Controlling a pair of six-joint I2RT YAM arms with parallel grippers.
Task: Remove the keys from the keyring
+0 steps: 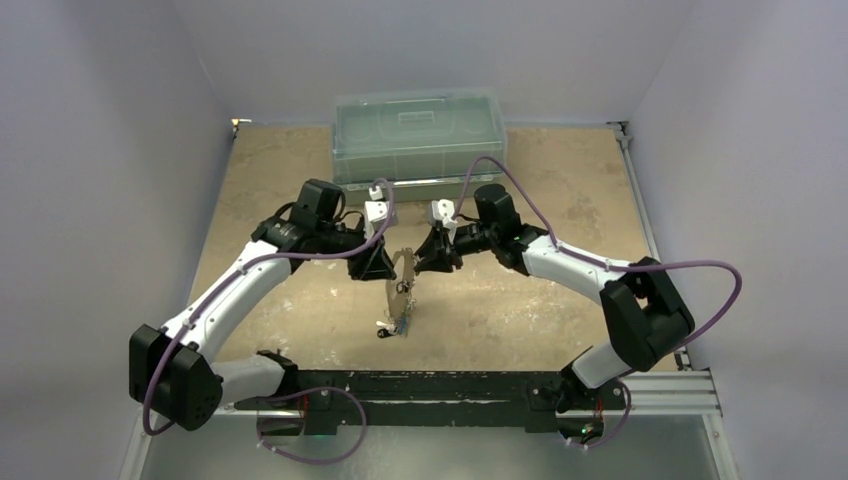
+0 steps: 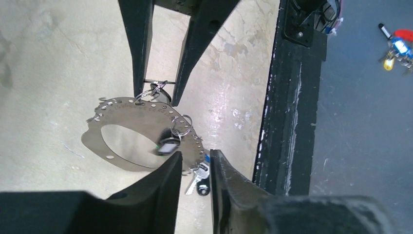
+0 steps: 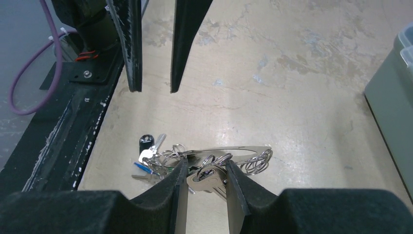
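Note:
The keyring [image 1: 403, 265] is a flat grey metal oval with small holes along its rim, held up off the table between the two grippers. It also shows in the left wrist view [image 2: 141, 109] and edge-on in the right wrist view [image 3: 234, 147]. Several keys [image 1: 395, 322] hang from it on small split rings, among them a black-headed and a blue-headed one [image 3: 146, 156]. My right gripper [image 3: 205, 163] is shut on a silver key [image 3: 207, 179] at the ring's rim. My left gripper [image 2: 196, 153] is open beside the hanging keys [image 2: 197, 178], gripping nothing.
A pale green lidded plastic box [image 1: 420, 135] stands at the back of the tan table. A black rail [image 1: 450, 385] runs along the near edge, close to the hanging keys. Grey walls close in the left and right sides.

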